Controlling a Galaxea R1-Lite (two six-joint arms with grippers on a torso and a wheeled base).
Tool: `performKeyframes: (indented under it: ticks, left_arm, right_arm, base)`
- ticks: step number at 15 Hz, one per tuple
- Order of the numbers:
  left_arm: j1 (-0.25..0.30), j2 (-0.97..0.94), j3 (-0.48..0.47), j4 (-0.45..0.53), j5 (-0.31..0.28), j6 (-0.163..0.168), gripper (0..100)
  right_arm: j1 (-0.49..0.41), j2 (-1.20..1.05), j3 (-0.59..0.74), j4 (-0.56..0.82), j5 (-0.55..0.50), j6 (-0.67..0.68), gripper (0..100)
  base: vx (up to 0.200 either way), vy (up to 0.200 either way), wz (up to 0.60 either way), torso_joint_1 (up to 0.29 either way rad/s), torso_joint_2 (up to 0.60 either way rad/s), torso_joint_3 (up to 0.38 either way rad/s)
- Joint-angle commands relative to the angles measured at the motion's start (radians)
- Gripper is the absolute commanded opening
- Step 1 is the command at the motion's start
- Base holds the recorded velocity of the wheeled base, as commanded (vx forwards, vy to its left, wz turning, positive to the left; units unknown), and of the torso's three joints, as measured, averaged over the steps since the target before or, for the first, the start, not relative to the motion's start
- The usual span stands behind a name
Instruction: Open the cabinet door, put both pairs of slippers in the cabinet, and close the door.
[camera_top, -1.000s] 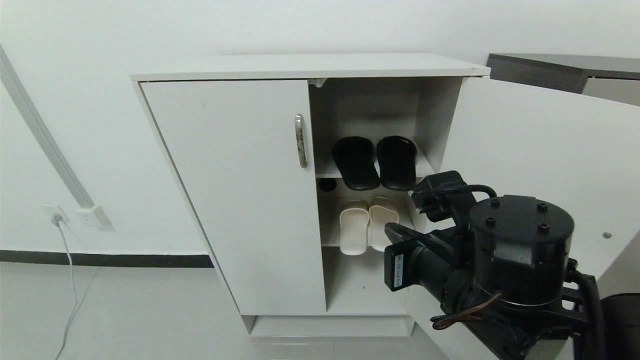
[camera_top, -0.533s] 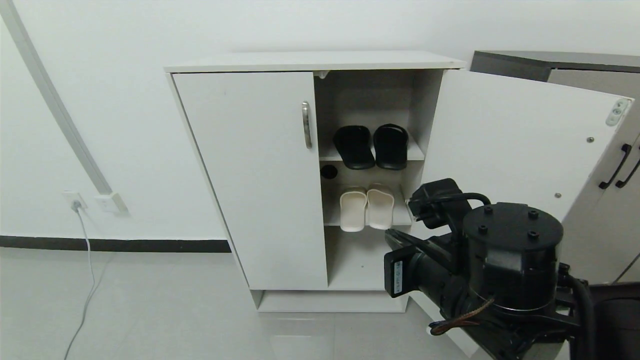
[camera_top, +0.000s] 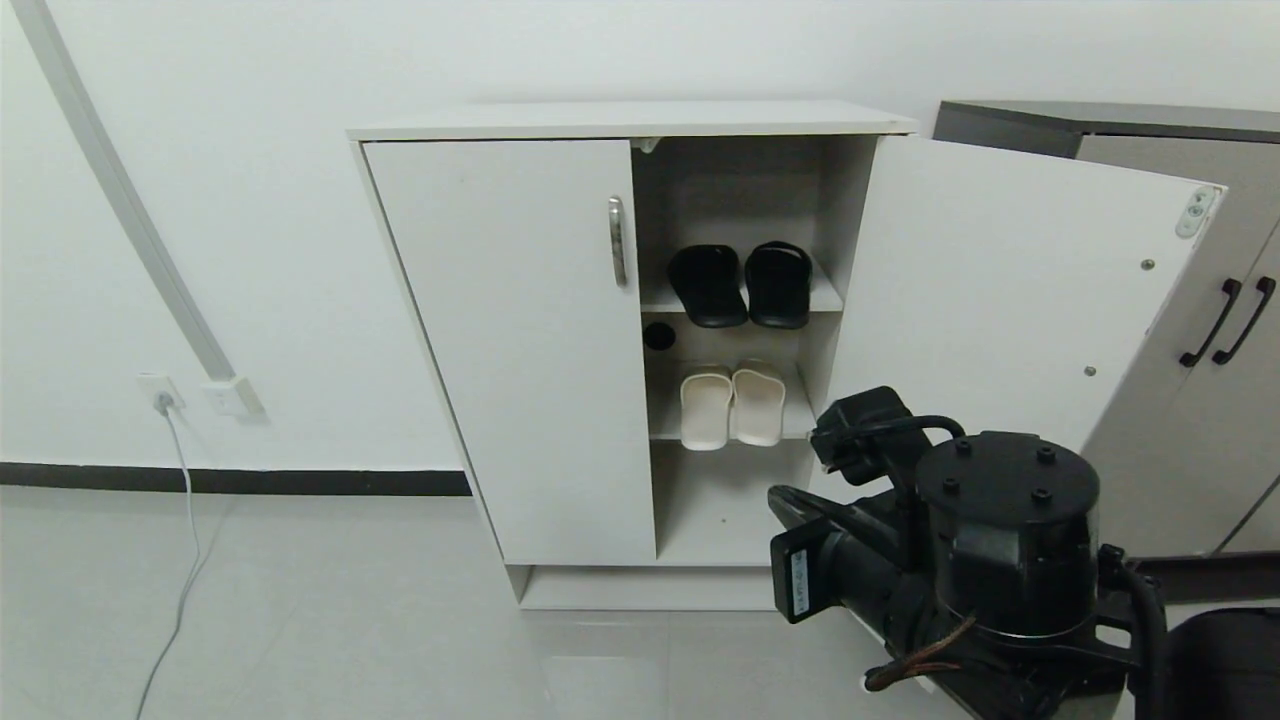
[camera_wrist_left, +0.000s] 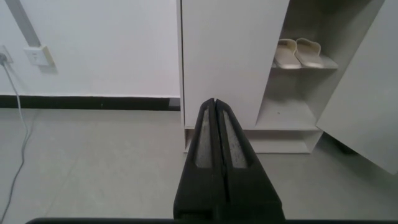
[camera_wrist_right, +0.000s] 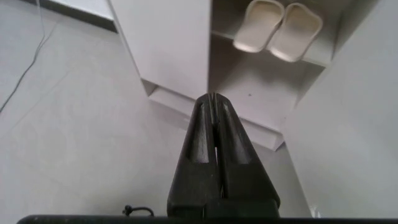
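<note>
The white cabinet stands against the wall with its left door closed and its right door swung wide open. A black pair of slippers rests on the upper shelf. A cream pair of slippers sits on the shelf below, also seen as cream slippers and cream slippers. My right gripper is shut and holds nothing, low over the floor before the open compartment. My left gripper is shut too, empty, facing the closed door's base.
A grey cabinet with black handles stands right behind the open door. A wall socket with a hanging cable is at the left. Bare tiled floor spreads in front and to the left.
The whole head view has pulled back from the cabinet, so it looks smaller and sits further right. Slippers and open door keep their places.
</note>
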Motion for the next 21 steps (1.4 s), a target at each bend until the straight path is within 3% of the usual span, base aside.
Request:
performKeyframes:
  ticks: [1, 14, 21]
  left_arm:
    - [0.0, 0.001, 0.0, -0.001, 0.0, -0.001, 0]
    - [0.0, 0.001, 0.0, -0.001, 0.0, 0.0, 0]
    - [0.0, 0.001, 0.0, 0.001, 0.0, 0.0, 0]
  right_arm:
    - [0.0, 0.004, 0.004, -0.001, -0.002, 0.0, 0]
    - [-0.014, 0.032, 0.004, -0.001, -0.002, -0.002, 0]
    - [-0.014, 0.038, 0.006, -0.001, -0.002, -0.002, 0]
  base:
    - [0.0, 0.0, 0.0, 0.0, 0.0, 0.0]
    - [0.0, 0.0, 0.0, 0.0, 0.0, 0.0]
    - [0.0, 0.0, 0.0, 0.023, -0.35, -0.335]
